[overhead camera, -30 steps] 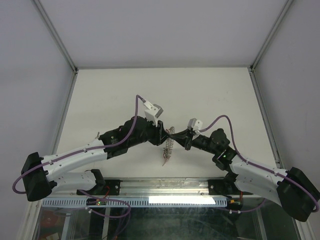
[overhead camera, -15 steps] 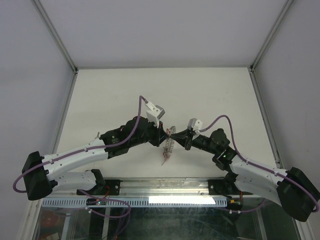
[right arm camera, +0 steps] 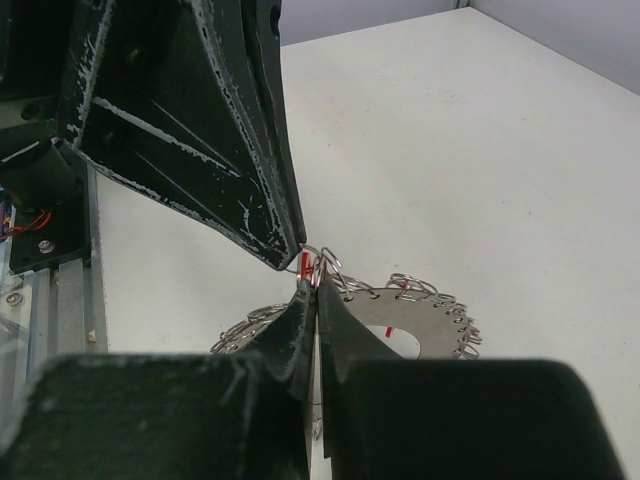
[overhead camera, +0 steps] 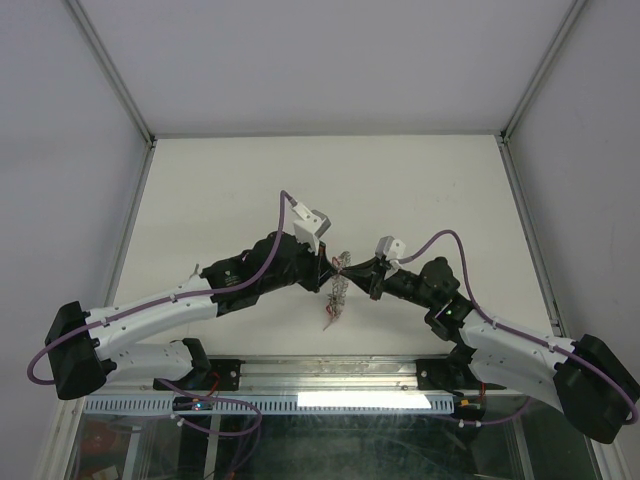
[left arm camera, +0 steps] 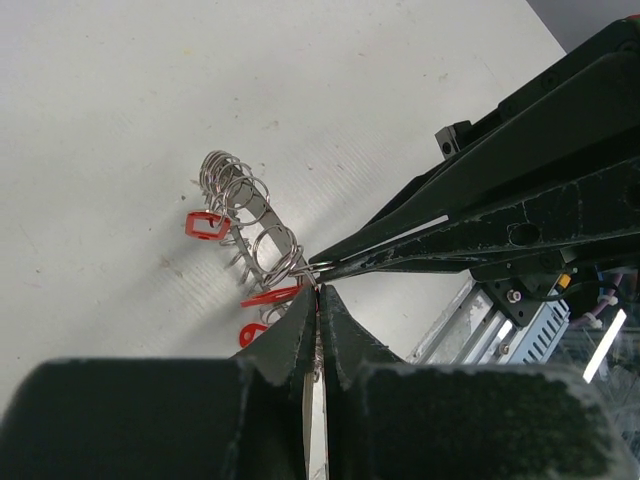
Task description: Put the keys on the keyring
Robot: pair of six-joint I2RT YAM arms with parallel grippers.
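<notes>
The keyring (overhead camera: 337,293) is a flat grey metal disc with several small wire loops round its rim. It hangs edge-on above the table between both grippers. In the right wrist view my right gripper (right arm camera: 314,296) is shut on the top rim of the disc (right arm camera: 420,322). My left gripper (left arm camera: 319,291) is shut, tip to tip with the right one, pinching a small red-headed key (right arm camera: 306,263) at the rim. Other red pieces (left arm camera: 205,225) hang among the loops (left arm camera: 245,200). The green key is not in view.
The white table (overhead camera: 420,190) lies under the ring. A metal frame rail (overhead camera: 330,375) runs along the near edge by the arm bases. Grey walls stand on both sides.
My left gripper has closed. The ring has stayed in about the same place. Both grippers are now shut.
</notes>
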